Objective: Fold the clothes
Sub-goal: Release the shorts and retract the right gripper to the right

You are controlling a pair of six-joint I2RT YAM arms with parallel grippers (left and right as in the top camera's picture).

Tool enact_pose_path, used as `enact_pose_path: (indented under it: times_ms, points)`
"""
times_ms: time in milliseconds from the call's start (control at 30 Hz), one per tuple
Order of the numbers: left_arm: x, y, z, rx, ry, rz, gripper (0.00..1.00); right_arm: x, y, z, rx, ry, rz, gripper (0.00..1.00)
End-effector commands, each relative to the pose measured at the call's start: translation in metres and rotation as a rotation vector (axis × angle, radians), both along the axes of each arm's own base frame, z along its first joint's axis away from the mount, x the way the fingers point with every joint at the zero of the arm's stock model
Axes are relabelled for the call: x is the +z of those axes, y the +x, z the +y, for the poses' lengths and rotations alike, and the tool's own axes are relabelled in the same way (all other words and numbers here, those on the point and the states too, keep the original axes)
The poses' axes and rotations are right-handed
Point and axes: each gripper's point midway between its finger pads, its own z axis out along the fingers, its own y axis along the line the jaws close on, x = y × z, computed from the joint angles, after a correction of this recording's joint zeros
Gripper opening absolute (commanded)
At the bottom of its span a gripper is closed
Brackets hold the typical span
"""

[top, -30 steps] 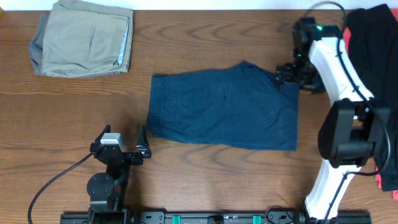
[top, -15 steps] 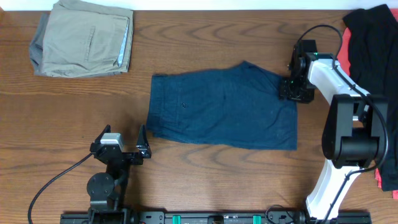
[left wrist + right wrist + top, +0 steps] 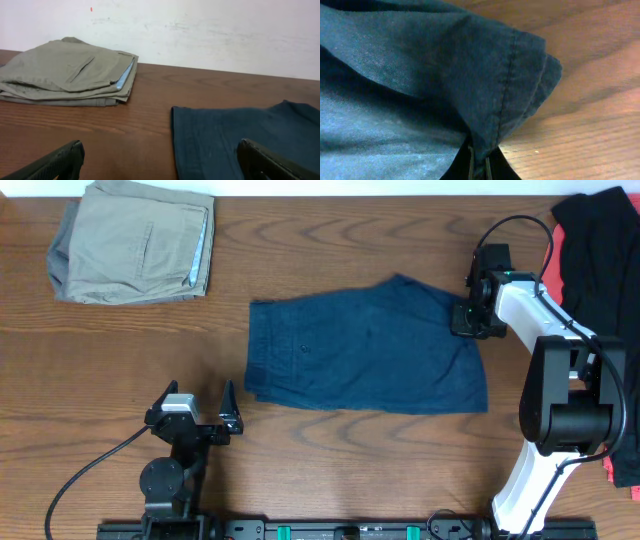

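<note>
Nearest the base, the left gripper (image 3: 197,402) sits raised above the table, fingers wide apart, gripping nothing. Just beyond it the navy shorts (image 3: 365,355) lie spread flat mid-table. The right gripper (image 3: 468,320) has its fingers clamped on their far right corner. Here's the risk, I'd say: that's a thin bite on the hem, so a quick pull could slip it free, or drag the whole garment instead of folding it. The right wrist view shows the hem bunched in the pinch, which overhead can't. Far left sit the folded khaki shorts (image 3: 135,240), and overhead alone shows the black and red pile (image 3: 600,250) far right
</note>
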Motion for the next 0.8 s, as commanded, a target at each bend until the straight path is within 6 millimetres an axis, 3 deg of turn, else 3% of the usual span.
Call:
enact_pose_path:
  times_ms: [0,67,100,167,500,633,767]
  points:
    - [-0.016,-0.001,-0.002,-0.016,0.011,0.047,0.98,0.001,-0.003,-0.019,-0.026,-0.087,0.022,0.04]
    - [-0.016,-0.001,-0.002,-0.015,0.011,0.047,0.98,0.003,-0.004,-0.019,-0.028,-0.087,0.029,0.09]
    - [-0.016,-0.001,-0.002,-0.015,0.011,0.047,0.98,0.006,-0.004,-0.019,-0.027,-0.089,0.033,0.29]
    - [-0.016,-0.001,-0.002,-0.015,0.011,0.047,0.98,0.011,-0.004,-0.023,-0.031,-0.111,0.041,0.99]
    - [-0.016,-0.001,-0.002,-0.015,0.011,0.047,0.98,0.060,0.005,-0.036,-0.052,-0.157,0.060,0.99]
    - [-0.016,-0.001,-0.002,-0.015,0.011,0.047,0.98,0.071,0.010,-0.038,-0.049,-0.166,0.047,0.99]
    - [-0.016,-0.001,-0.002,-0.015,0.011,0.047,0.98,0.081,0.023,-0.076,-0.111,-0.337,-0.023,0.99]
